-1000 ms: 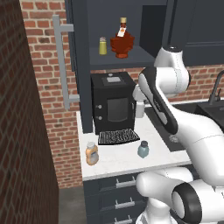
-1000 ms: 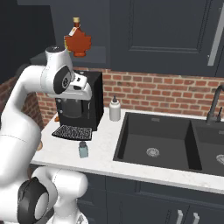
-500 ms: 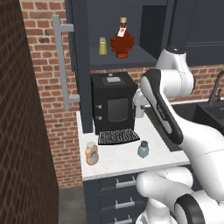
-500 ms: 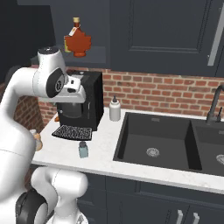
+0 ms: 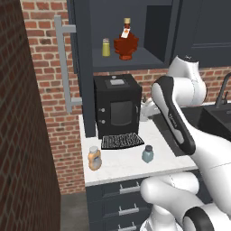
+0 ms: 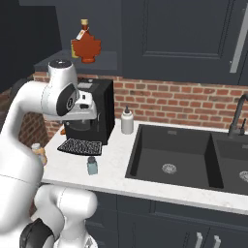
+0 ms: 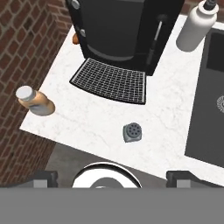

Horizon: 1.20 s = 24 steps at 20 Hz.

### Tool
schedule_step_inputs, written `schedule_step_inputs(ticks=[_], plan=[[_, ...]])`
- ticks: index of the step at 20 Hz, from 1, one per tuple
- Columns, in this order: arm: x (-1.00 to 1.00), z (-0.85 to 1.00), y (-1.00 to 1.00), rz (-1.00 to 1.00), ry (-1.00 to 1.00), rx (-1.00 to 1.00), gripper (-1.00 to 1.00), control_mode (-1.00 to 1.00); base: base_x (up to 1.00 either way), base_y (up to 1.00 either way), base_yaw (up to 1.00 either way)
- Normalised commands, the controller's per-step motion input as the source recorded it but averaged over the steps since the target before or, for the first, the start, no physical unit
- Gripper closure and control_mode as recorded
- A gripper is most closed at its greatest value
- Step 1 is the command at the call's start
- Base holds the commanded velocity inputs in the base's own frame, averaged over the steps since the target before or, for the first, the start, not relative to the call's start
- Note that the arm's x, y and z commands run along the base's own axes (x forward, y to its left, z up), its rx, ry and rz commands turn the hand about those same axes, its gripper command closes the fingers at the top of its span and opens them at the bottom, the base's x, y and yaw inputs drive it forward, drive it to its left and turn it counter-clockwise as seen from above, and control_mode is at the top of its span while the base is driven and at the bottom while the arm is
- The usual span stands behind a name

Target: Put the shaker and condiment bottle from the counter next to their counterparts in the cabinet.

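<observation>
hand view looks down on the white marble-look counter (image 7: 166,109), where the small squat blue-grey shaker with a grey metal cap (image 7: 132,132) stands in front of the black coffee machine's grille (image 7: 111,80), and the small orange-tan condiment bottle with a pale cap (image 7: 36,102) stands near the counter's brick-wall end. both are well apart from the gripper (image 7: 111,178), whose dark fingertips sit spread wide with nothing between them. up in the dark navy cabinet (image 5: 149,54) the slim yellow-green shaker (image 5: 106,47) and the red maple-leaf bottle (image 5: 126,42) wait alone. by my reading neither item is moved yet; both pick-ups and placements remain.
</observation>
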Motion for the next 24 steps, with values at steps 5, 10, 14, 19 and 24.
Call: schedule_step_inputs(ticks=[5, 10, 14, 19, 24], plan=[[-0.09, -0.21, -0.05, 0.08, -0.02, 0.00, -1.00, -1.00, 0.00, 0.00, 0.00], [-0.14, -0.05, -0.17, 0.07, -0.11, 0.00, -1.00, -1.00, 0.00, 0.00, 0.00], [-0.21, -0.28, -0.35, 0.09, -0.08, 0.04, -1.00, -1.00, 0.00, 0.00, 0.00], [-0.15, -0.35, -0.21, 0.12, -0.05, 0.03, -1.00, -1.00, 0.00, 0.00, 0.00], [-0.04, -0.45, -0.32, 0.19, -0.06, 0.06, -1.00, -1.00, 0.00, 0.00, 0.00]])
